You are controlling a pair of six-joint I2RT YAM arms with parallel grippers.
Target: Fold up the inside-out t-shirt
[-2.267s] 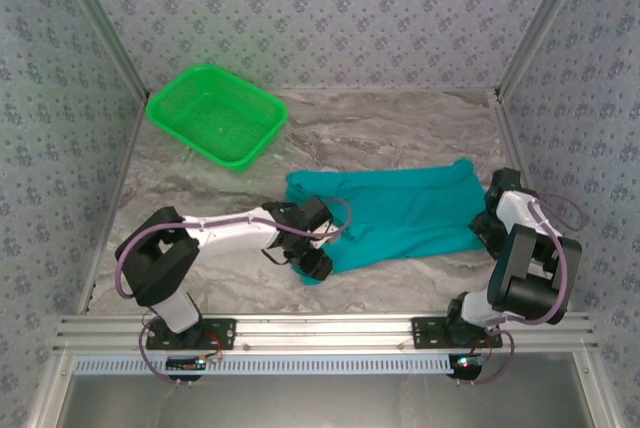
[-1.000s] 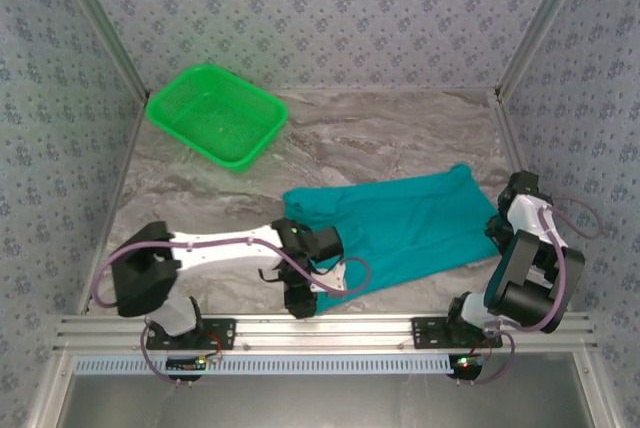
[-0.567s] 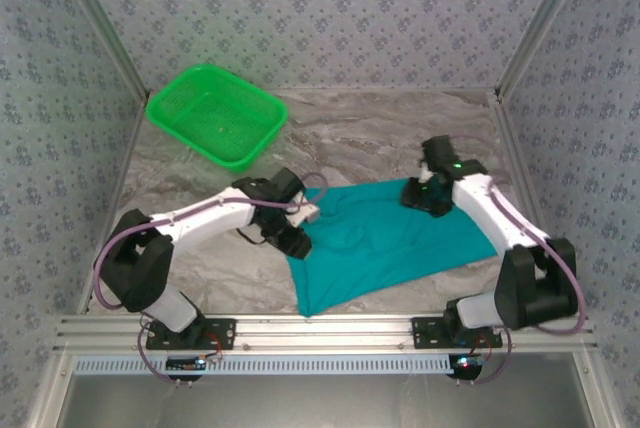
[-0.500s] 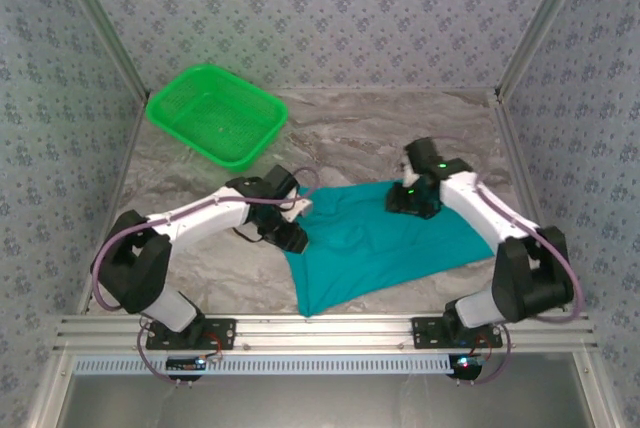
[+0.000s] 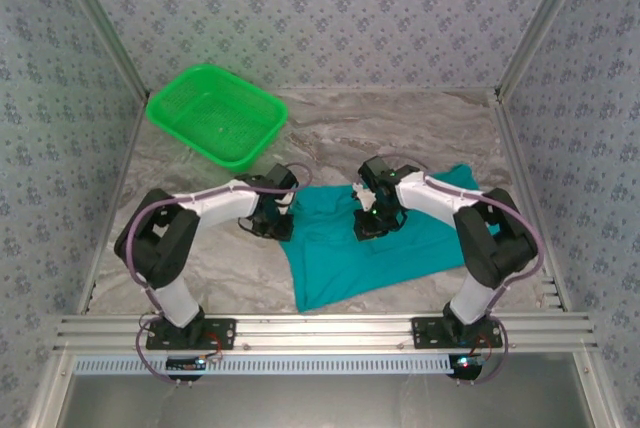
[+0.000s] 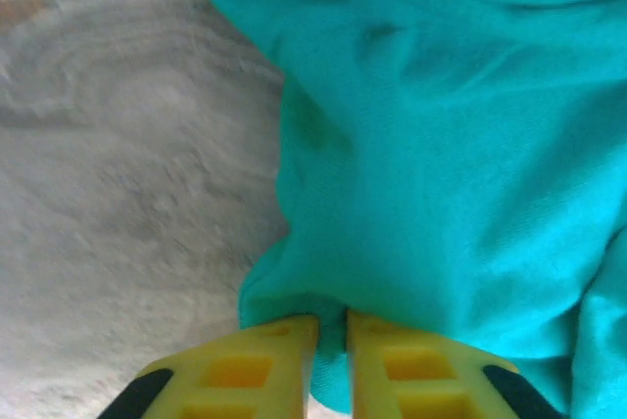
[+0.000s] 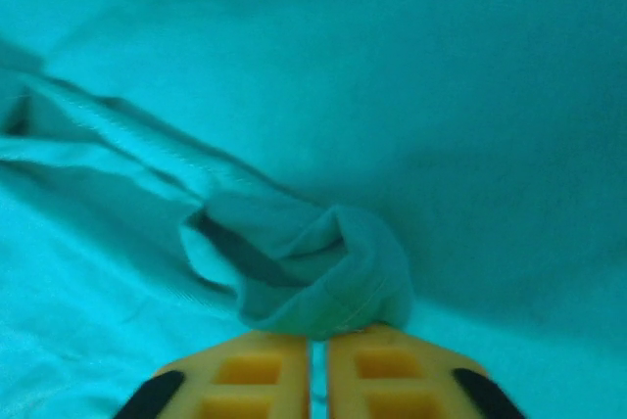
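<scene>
- The t-shirt point(image 5: 400, 248) sprawls lower-centre in the top view. It looks light and floppy and will probably sag wherever unsupported, so hems and corners seem the best grab spots.
- My left gripper point(image 6: 331, 326) is pinched on its left edge, my right gripper point(image 7: 317, 341) on a mid-cloth bunch.
- Can't tell which face is up; sleeves and collar are lost in the folds.

The left arm point(image 5: 220, 198) and right arm point(image 5: 435, 198) are bending inward, left fingers point(image 6: 245, 375) and right fingers point(image 7: 392, 380) pressing together.
</scene>
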